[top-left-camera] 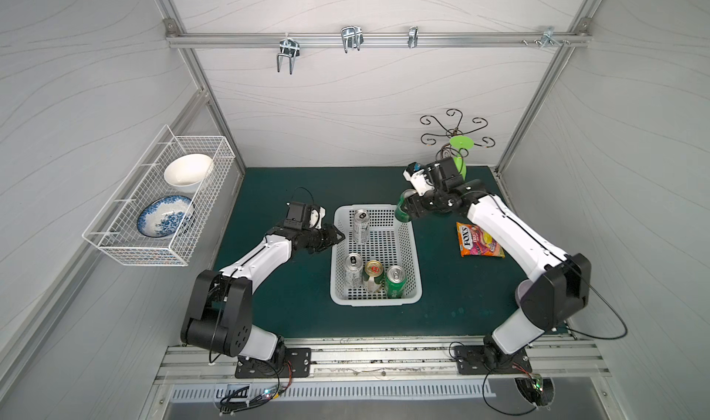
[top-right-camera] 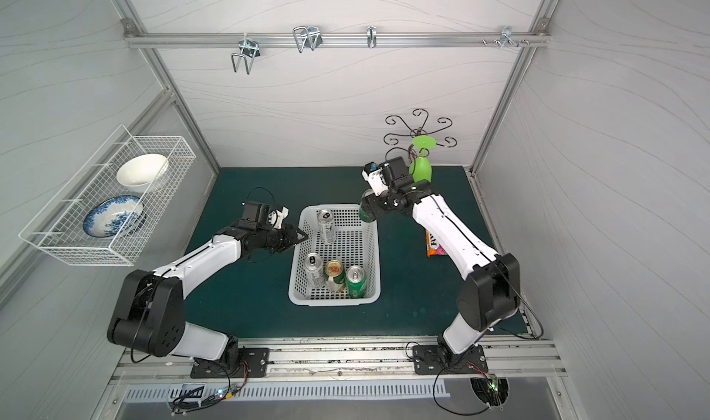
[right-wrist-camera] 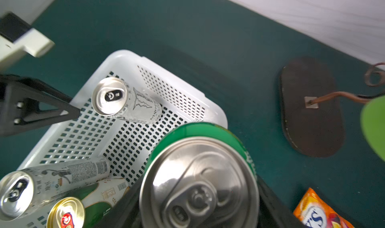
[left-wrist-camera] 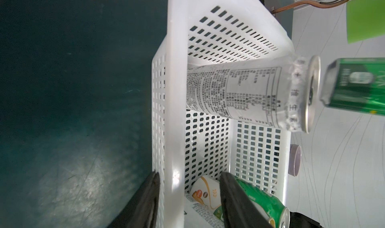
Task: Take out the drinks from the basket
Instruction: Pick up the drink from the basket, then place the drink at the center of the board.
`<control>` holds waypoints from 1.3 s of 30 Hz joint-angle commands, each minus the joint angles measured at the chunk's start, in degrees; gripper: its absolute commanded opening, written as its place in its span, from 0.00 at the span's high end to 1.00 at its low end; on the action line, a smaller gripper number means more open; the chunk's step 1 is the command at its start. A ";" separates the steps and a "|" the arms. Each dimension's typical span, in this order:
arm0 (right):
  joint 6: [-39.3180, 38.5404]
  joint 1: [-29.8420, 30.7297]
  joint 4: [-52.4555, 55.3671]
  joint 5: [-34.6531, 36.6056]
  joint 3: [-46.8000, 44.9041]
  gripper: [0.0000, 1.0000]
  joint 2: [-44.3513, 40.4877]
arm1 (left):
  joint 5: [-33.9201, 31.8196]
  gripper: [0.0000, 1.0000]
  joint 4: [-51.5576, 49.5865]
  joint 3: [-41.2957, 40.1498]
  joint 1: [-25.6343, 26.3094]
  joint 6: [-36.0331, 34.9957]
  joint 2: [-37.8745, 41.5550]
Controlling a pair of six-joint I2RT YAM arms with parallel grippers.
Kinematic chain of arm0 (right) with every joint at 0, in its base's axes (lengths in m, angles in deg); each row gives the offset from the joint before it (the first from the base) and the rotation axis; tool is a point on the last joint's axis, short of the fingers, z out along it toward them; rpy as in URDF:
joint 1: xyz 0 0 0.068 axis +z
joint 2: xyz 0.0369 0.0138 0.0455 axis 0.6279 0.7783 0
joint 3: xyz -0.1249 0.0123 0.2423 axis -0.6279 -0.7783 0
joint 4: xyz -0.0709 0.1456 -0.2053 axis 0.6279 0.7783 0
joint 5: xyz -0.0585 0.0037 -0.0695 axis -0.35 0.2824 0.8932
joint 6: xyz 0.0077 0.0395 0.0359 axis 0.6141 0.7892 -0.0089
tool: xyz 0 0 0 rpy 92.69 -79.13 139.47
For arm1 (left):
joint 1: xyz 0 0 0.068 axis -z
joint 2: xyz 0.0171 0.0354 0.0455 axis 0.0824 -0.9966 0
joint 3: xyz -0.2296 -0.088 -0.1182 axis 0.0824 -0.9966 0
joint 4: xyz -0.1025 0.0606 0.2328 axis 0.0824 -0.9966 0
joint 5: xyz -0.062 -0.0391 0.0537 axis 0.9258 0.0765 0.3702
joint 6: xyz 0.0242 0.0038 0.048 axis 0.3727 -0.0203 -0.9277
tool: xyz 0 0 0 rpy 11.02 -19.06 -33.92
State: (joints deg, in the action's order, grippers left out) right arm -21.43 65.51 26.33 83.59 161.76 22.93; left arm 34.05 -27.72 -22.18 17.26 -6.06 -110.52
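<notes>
We look down on a dark green tabletop (top-left-camera: 292, 306) enclosed by pale panels. A white wire rack (top-left-camera: 134, 251) on the left wall holds a white bowl (top-left-camera: 188, 172) and a blue-patterned plate (top-left-camera: 165, 216). At the far right a metal stand (top-left-camera: 455, 128) with curled hooks carries a green goblet (top-left-camera: 459, 162), close behind the right arm. A Fox's snack packet (top-left-camera: 478, 241) lies by that arm's forearm, which hides most of it in a top view. The white perforated basket (top-left-camera: 374, 303) sits mid-table with four cans upright inside. A silver Monster can (top-left-camera: 361, 226) stands alone at the far left. A silver-white can (top-left-camera: 353, 270), a gold-topped can (top-left-camera: 373, 276) and the other green can (top-left-camera: 395, 281) line the near wall. The right gripper (top-left-camera: 408, 206) clamps the fifth drink, a green can (top-left-camera: 401, 215), in the air at the basket's far right corner. The left gripper (top-left-camera: 340, 237) sits at the basket's left rim, near the Monster can. Only the left wrist view shows its dark fingers (left-wrist-camera: 150, 195) partly apart, one outside the wall and one inside. Only the right wrist view shows the Monster claw mark and the stand's dark oval base (right-wrist-camera: 310, 108).
</notes>
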 commanded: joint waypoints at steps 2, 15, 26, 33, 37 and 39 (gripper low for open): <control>0.65 -4.38 0.06 -3.03 2.09 0.37 -5.03 | 1.29 0.50 1.52 2.74 0.21 -0.98 -0.63; 1.21 -9.30 -4.24 0.31 -4.40 0.38 -2.36 | 1.65 0.53 1.59 2.54 0.21 -0.73 -0.08; 1.61 -8.95 -13.06 2.13 -9.49 0.38 4.94 | 3.21 0.54 2.68 2.10 0.21 0.24 0.15; 0.72 -7.72 -16.12 3.45 -9.77 0.37 9.34 | 3.32 0.55 2.24 2.10 0.23 0.00 0.49; 0.84 -7.15 -16.96 3.34 -9.28 0.37 11.47 | 3.27 0.55 1.78 2.21 0.21 -0.25 0.57; 0.84 -6.97 -17.11 3.70 -8.95 0.37 12.62 | 3.07 0.55 1.52 2.03 0.22 -0.44 0.57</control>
State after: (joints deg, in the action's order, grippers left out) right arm -20.31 57.97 13.83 87.00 151.07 34.96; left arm 35.98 -27.43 -22.16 17.26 -5.95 -110.71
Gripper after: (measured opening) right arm 0.690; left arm 0.449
